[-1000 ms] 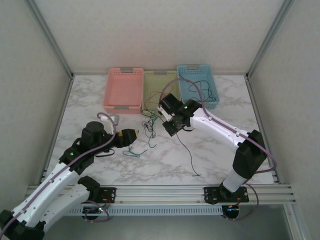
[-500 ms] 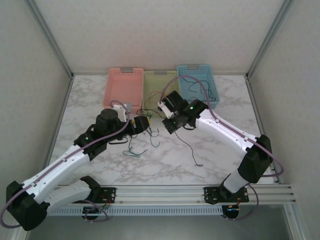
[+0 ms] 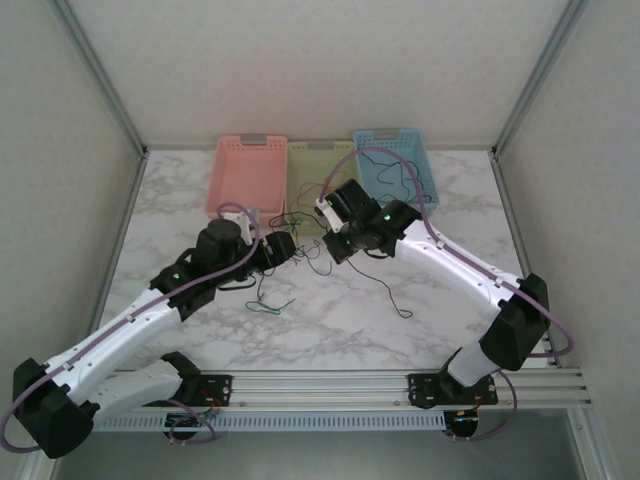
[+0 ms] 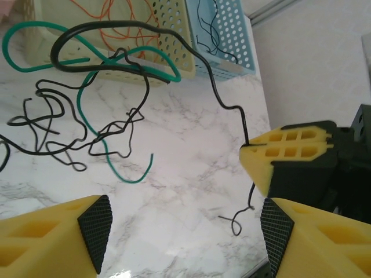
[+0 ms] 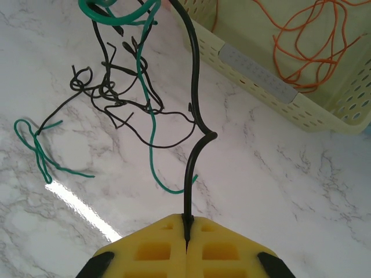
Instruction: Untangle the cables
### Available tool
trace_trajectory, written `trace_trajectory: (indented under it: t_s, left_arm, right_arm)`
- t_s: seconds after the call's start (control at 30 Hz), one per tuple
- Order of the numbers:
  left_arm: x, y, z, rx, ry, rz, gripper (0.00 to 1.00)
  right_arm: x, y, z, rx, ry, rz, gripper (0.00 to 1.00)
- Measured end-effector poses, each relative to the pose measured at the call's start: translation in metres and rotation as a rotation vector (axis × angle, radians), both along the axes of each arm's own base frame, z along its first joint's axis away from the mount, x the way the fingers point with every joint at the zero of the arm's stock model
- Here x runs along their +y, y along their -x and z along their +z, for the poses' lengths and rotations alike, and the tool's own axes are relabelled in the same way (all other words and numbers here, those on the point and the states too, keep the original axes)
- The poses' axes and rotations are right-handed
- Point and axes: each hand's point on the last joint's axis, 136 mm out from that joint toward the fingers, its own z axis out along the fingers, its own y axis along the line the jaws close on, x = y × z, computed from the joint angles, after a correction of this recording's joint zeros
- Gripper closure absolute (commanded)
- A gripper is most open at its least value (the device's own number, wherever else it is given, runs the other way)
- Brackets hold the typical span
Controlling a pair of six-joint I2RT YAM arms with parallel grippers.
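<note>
Baskets stand in a row along the far edge of the table [image 3: 420, 330]: pink basket [image 3: 247, 180] on the left, yellow basket [image 3: 312, 165] in the middle, blue basket [image 3: 400, 160] on the right. Orange cables [image 5: 313, 40] lie coiled in the yellow basket, and thin black cables [image 4: 211, 29] lie in the blue one.

The tangle of cables [image 4: 110, 133] sits just in front of the yellow basket, between the two grippers. It is mostly thin black loops knotted together, with a green cable [image 4: 87, 110] threaded through them. A small green loop [image 5: 40, 156] lies flat on the table, apart from the knot and nearer the near edge.

The right gripper [image 5: 186, 229] has its fingers pressed together on a thicker black cable [image 5: 194, 104]. That cable rises from the fingertips, kinks once and arches over the knot in front of the yellow basket. Its free end trails on the table toward the right edge.

The left gripper [image 4: 185, 229] faces the knot from the left. Its fingers [image 4: 95, 226] stand wide apart with nothing between them, and whether they touch the cables I cannot tell.
</note>
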Motion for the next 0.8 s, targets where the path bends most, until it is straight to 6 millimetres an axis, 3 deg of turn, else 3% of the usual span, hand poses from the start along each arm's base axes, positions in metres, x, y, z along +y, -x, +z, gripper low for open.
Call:
trace_trajectory:
  t_s: [0.1, 0.3, 0.53, 0.8]
  left_arm:
    - [0.009, 0.009, 0.012, -0.064, -0.047, -0.032, 0.29]
    - [0.037, 0.036, 0.064, -0.286, -0.110, -0.082, 0.27]
    - [0.078, 0.058, 0.120, -0.482, -0.246, -0.049, 0.28]
    - [0.097, 0.072, 0.116, -0.532, -0.375, -0.077, 0.25]
  right_arm:
    - [0.000, 0.000, 0.002, 0.002, -0.010, -0.009, 1.00]
    - [-0.002, 0.005, 0.018, -0.011, -0.057, -0.021, 1.00]
    - [0.001, 0.010, 0.062, -0.077, -0.158, 0.013, 1.00]
    - [0.012, 0.018, 0.118, -0.156, -0.294, 0.096, 1.00]
